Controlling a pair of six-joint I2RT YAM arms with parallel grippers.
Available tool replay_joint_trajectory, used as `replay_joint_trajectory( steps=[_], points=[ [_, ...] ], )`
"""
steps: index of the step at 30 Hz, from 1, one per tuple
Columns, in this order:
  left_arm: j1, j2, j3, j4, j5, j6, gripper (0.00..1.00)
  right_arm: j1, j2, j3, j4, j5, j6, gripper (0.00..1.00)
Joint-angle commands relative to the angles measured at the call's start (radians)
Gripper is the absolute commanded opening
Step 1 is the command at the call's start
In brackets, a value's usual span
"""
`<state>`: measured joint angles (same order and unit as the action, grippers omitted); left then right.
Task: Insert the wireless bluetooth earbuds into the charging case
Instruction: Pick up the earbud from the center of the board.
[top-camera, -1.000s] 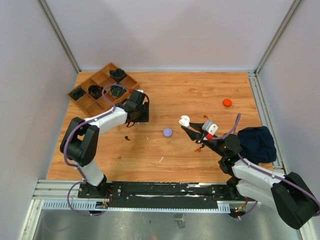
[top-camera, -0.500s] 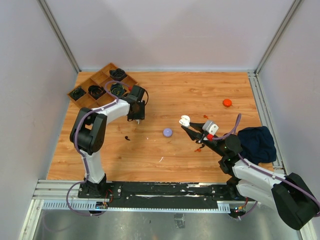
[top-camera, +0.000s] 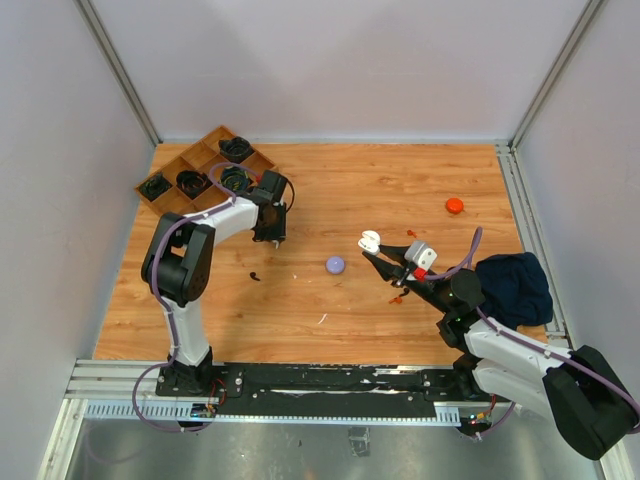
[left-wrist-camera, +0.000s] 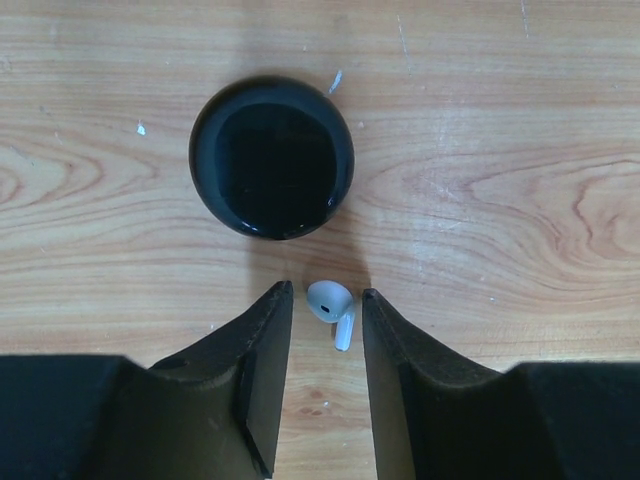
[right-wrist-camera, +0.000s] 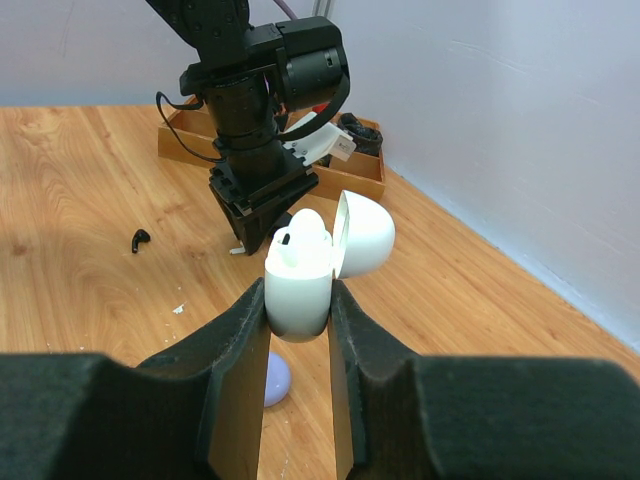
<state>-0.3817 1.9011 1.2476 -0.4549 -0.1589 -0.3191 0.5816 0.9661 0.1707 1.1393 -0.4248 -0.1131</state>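
Observation:
In the left wrist view a white stemmed earbud (left-wrist-camera: 333, 305) lies on the wooden table between the open fingertips of my left gripper (left-wrist-camera: 327, 300), apart from both. A closed round black case (left-wrist-camera: 270, 158) lies just beyond it. My right gripper (right-wrist-camera: 298, 300) is shut on a white charging case (right-wrist-camera: 297, 290) with its lid (right-wrist-camera: 364, 234) open and one white bud seated inside. In the top view the left gripper (top-camera: 272, 230) points down at the table's left middle. The right gripper (top-camera: 375, 252) holds the white case (top-camera: 369, 241) above the table's middle right.
A pale purple round case (top-camera: 335, 265) lies mid-table and a red-orange case (top-camera: 455, 206) at the right. A black earbud (top-camera: 254, 275) lies near the left arm. Small red-orange buds (top-camera: 397, 298) lie by the right arm. There is a wooden tray (top-camera: 170, 205) of black cables at back left and a dark cloth (top-camera: 512, 285) at the right.
The left arm has folded in and its gripper has come down over the white earbud. The right gripper with the white case has stayed put.

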Motion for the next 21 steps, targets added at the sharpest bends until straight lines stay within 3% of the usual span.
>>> replay_joint_trajectory(
  steps=[1,21],
  points=[
    [0.006,0.033,0.02,-0.015,0.013,0.011,0.38,-0.004,-0.006,-0.006,0.033,0.008,0.0,0.01],
    [-0.015,-0.006,-0.034,-0.042,0.041,0.013,0.24,-0.004,-0.02,-0.005,0.03,0.008,0.0,0.01]
  ],
)
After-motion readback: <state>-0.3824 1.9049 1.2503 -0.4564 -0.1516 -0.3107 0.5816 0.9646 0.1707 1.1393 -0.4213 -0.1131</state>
